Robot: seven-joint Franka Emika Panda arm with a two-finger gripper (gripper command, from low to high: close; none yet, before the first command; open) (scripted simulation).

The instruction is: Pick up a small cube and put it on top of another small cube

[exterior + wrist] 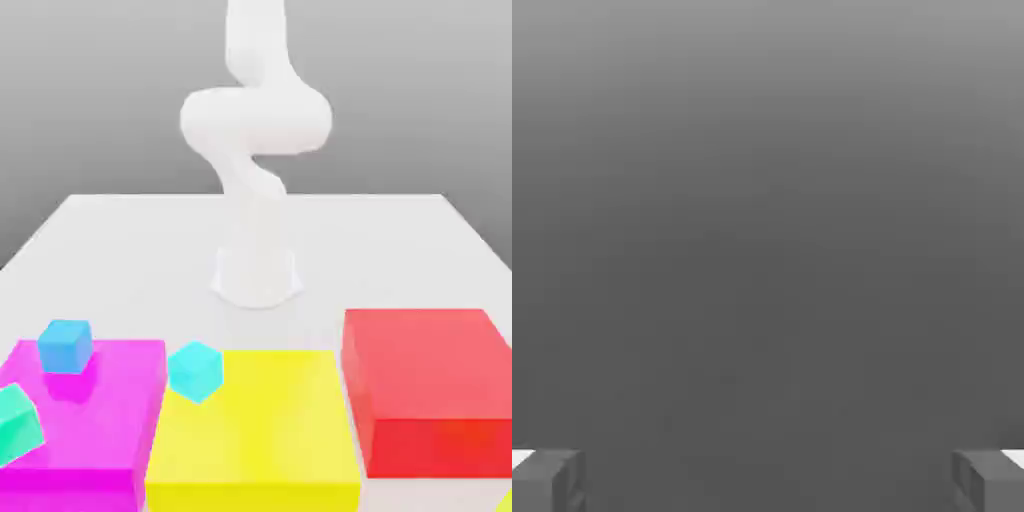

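Observation:
In the hand view my gripper point(768, 480) is open. One grey fingertip point(547, 480) and the other fingertip point(990, 480) stand far apart with nothing between them, against plain grey background. A yellow-green sliver point(506, 501) touches the bottom corner at the exterior view's right; I cannot tell whether it is the small lime cube. The white arm point(255, 120) rises from its base point(256, 275) and leaves the picture at the top.
Three big flat blocks lie along the front: magenta point(90, 440), yellow point(255, 430), red point(430, 385). A small blue cube point(66, 345) sits on the magenta block. A cyan cube point(195, 370) is at the magenta-yellow seam. A teal cube point(15, 425) lies at the left edge.

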